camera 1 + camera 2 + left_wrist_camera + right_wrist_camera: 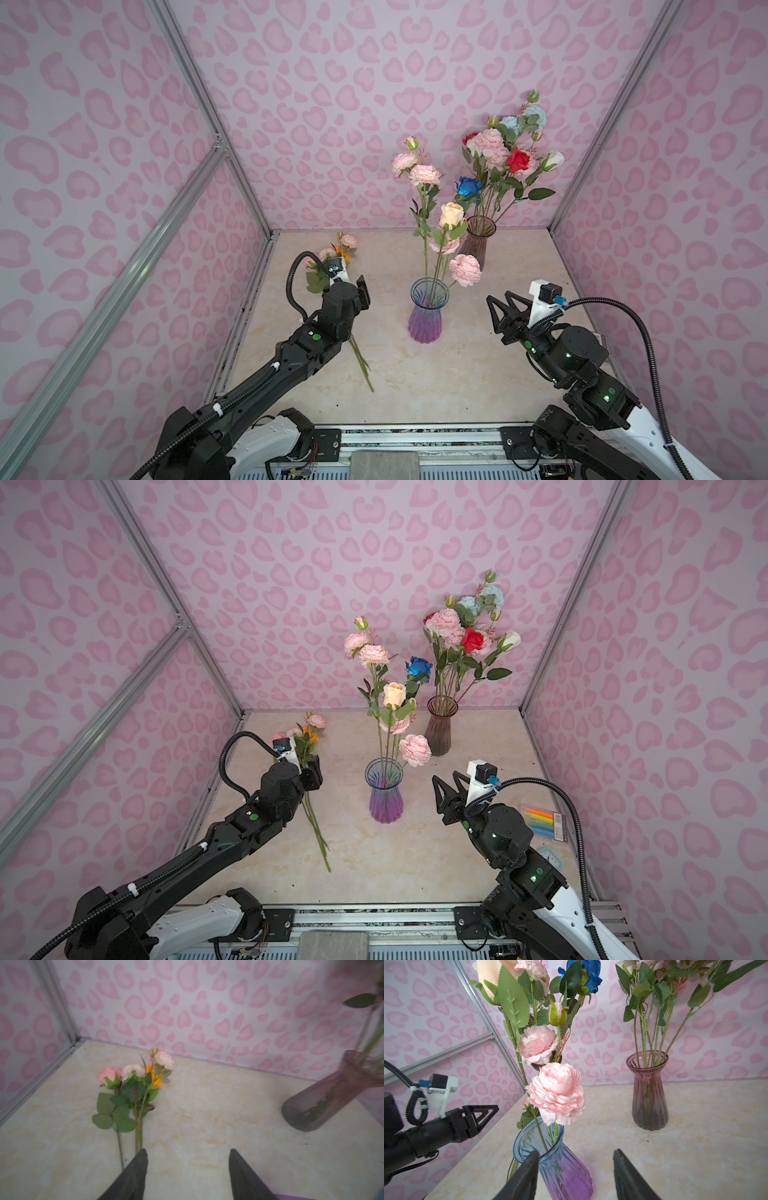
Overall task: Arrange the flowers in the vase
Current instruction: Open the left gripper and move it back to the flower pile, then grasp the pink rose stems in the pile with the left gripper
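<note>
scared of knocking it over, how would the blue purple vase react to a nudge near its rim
Probably tips: the blue and purple vase is tall and narrow-waisted, and its long-stemmed flowers carry heads far above the rim. It looks like ribbed glass, so likely slick and breakable. A push low down would more likely slide it on the smooth tabletop.
</note>
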You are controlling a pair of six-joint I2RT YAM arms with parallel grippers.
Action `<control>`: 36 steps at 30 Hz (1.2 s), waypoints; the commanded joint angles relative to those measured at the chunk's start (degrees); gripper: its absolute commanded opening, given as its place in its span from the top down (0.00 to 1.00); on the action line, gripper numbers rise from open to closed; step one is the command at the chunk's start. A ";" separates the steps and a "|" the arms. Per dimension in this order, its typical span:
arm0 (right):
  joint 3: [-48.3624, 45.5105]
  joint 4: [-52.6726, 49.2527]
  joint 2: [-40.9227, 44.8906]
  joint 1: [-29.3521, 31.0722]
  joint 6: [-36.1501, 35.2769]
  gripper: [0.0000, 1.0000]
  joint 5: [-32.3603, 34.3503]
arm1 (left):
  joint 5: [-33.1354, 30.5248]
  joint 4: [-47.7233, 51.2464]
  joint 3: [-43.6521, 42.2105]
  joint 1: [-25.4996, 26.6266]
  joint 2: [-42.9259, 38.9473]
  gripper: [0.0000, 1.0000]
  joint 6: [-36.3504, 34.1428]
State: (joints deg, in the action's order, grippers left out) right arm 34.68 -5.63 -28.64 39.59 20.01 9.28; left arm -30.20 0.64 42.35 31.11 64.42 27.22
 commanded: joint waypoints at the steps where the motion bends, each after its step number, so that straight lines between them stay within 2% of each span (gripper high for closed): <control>1: -1.16 0.74 0.49 -0.02 1.53 0.44 0.75 | 1.79 7.98 -0.14 -3.79 3.38 0.39 8.03; 5: -1.61 1.06 0.29 -0.03 2.21 0.46 0.41 | 6.36 8.29 3.03 -6.67 12.86 0.44 6.47; 9: -1.94 1.17 0.08 -0.04 2.58 0.46 0.31 | 3.95 9.08 8.36 -7.82 23.20 0.58 5.25; 12: -2.24 0.80 0.58 -0.04 2.75 0.47 0.76 | 5.85 9.94 12.22 -9.97 29.93 0.68 4.44; 15: -2.58 0.12 1.53 -0.05 2.67 0.47 1.58 | 5.94 11.94 15.56 -11.47 34.47 0.70 3.70; 21: -3.57 0.79 1.62 -0.08 2.53 0.48 2.15 | 10.12 13.26 19.15 -12.53 40.00 0.72 2.80; 25: -3.39 1.24 0.29 -0.05 2.23 0.48 1.54 | 7.97 14.96 20.77 -12.66 42.17 0.79 3.57; 36: -3.30 0.98 0.49 -0.11 2.49 0.48 1.62 | 6.64 13.53 18.20 -12.67 39.39 0.78 2.76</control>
State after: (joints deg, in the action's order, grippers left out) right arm 31.46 -5.56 -28.38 39.48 22.26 10.74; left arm -22.52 14.79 61.36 18.44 105.34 30.35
